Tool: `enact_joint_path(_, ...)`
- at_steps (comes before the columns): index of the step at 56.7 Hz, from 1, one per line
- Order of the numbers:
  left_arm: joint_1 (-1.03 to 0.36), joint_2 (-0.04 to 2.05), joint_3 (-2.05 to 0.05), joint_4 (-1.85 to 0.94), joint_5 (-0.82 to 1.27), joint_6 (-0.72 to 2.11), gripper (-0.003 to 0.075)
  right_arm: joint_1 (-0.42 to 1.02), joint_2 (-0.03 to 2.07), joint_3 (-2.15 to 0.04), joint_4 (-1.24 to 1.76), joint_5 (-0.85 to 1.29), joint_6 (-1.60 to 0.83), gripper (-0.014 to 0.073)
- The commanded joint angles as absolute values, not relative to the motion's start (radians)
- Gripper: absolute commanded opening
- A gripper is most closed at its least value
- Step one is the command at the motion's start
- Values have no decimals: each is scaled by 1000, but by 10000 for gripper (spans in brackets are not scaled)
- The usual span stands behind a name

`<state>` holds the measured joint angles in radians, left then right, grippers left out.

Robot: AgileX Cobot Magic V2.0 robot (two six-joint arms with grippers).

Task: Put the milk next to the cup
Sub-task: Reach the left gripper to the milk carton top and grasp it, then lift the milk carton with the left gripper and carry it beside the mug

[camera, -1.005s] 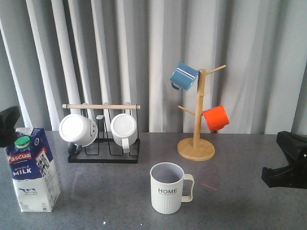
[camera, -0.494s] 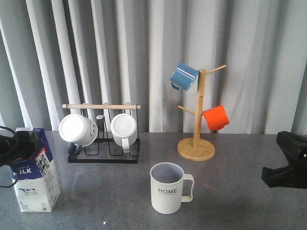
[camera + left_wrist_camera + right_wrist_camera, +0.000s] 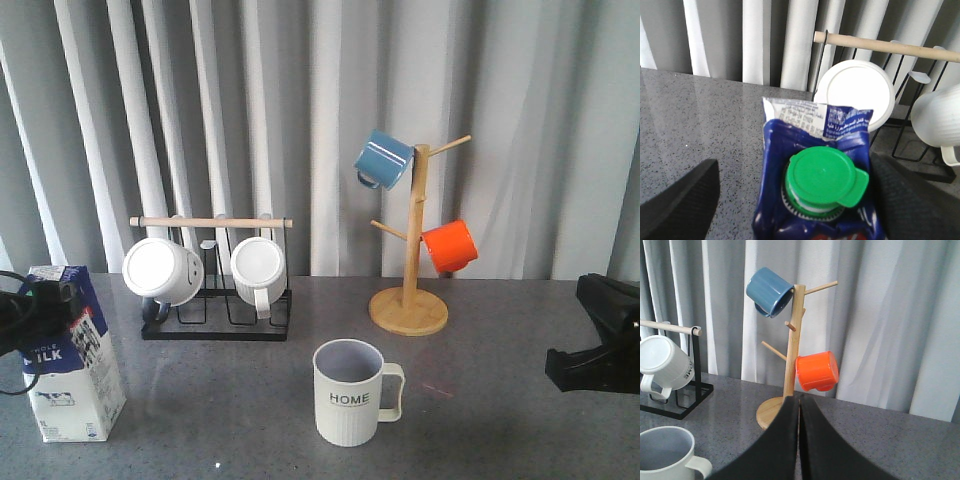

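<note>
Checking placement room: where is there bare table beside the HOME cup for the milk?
Bare table lies between the milk and the cup, and right of the cup's handle. Behind, the black rack and wooden mug tree crowd the back.

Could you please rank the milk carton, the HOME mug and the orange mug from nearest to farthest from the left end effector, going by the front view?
1. Milk carton: at the left end effector, far left.
2. HOME mug: centre front.
3. Orange mug: on the wooden tree, right and back.
</note>
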<state>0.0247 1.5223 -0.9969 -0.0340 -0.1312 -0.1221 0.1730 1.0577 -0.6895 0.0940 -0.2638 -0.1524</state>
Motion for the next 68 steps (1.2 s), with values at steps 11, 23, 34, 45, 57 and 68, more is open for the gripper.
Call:
enact_joint_path(11, 8, 1509, -1031, -42, -157, -123, 557, 169, 1039, -718, 87, -336, -162, -8)
enact_joint_path(23, 8, 1512, -1031, -42, -144, -123, 430, 169, 1039, -718, 87, -336, -162, -8)
enact_joint_path(34, 8, 1512, -1031, -42, -155, -123, 291, 169, 1039, -718, 87, -336, -162, -8)
enact_joint_path(45, 8, 1512, -1031, -42, -159, -123, 207, 169, 1039, -718, 87, -336, -162, -8)
enact_joint_path(57, 8, 1512, -1031, -42, -158, -123, 195, 169, 1039, -718, 87, -336, -162, -8)
enact_joint_path(68, 8, 1512, -1031, -42, -158, -123, 195, 169, 1039, -718, 87, -336, -162, -8)
